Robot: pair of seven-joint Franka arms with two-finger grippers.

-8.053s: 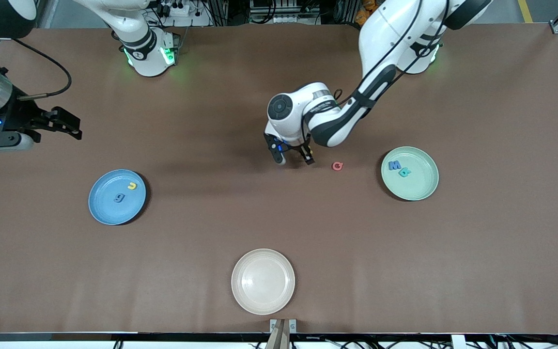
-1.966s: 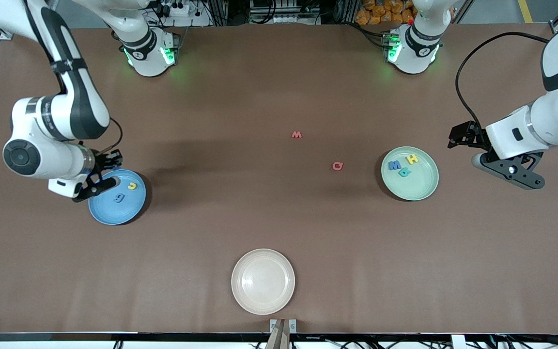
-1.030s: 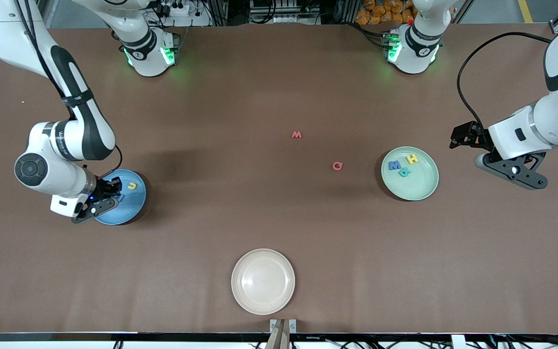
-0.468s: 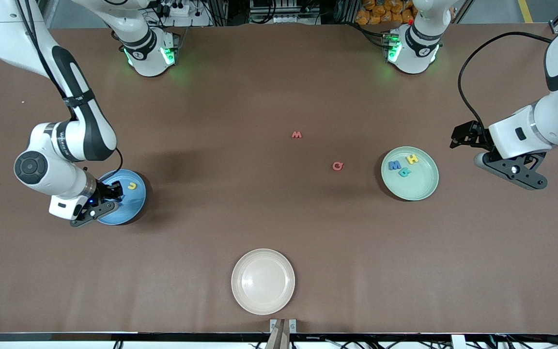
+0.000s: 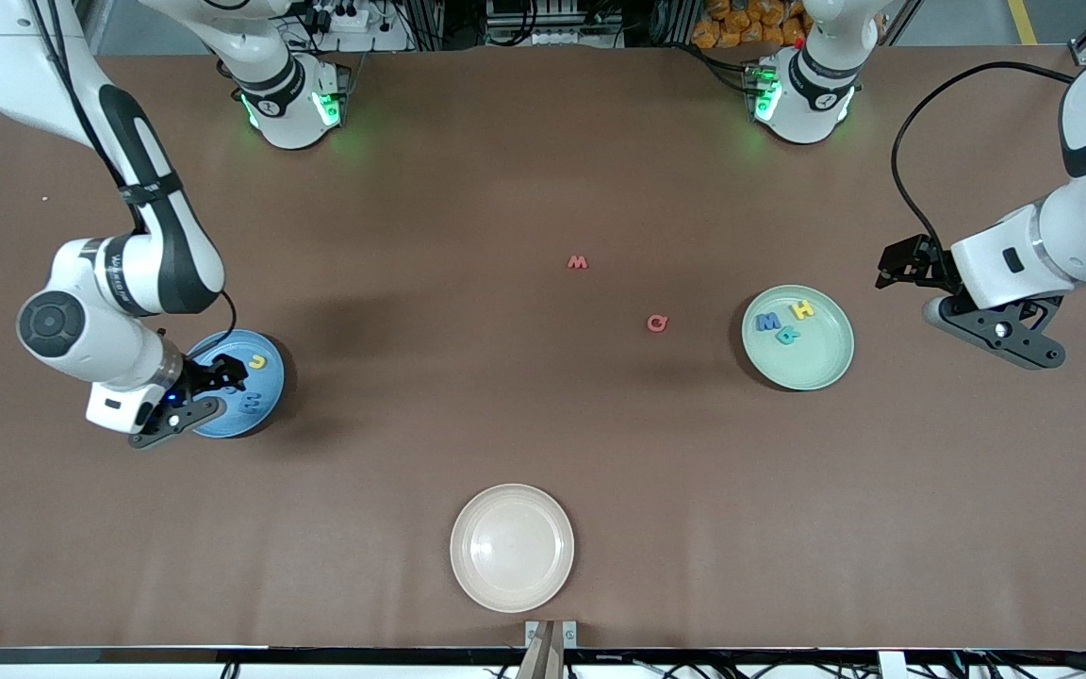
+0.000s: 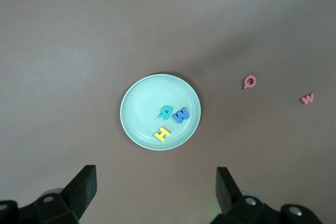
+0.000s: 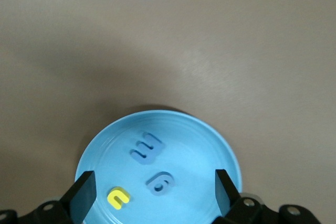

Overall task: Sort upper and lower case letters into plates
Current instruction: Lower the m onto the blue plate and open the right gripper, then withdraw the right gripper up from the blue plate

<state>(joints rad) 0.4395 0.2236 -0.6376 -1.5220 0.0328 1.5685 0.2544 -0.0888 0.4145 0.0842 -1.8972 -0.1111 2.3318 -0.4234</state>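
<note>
The blue plate [image 5: 271,382] lies toward the right arm's end of the table. It holds a yellow u [image 7: 118,198], a blue m [image 7: 146,148] and a blue g [image 7: 159,182]. My right gripper [image 5: 206,392] hovers just over this plate, open, nothing between its fingers. The mint green plate [image 5: 821,363] holds a blue M [image 5: 768,322], a teal letter [image 5: 788,335] and a yellow H [image 5: 802,308]. A red w [image 5: 578,262] and a red Q [image 5: 657,323] lie on the bare table between the plates. My left gripper [image 5: 994,328] waits open, high beside the mint plate.
A cream-white plate [image 5: 512,547] with nothing in it sits near the table's front edge, midway along. The brown tabletop [image 5: 543,424] carries nothing else. The arms' bases stand along the edge farthest from the front camera.
My right gripper has opened over the blue plate and the blue m now lies in it. The gripper has come down a long way. The left arm has risen and moved aside.
</note>
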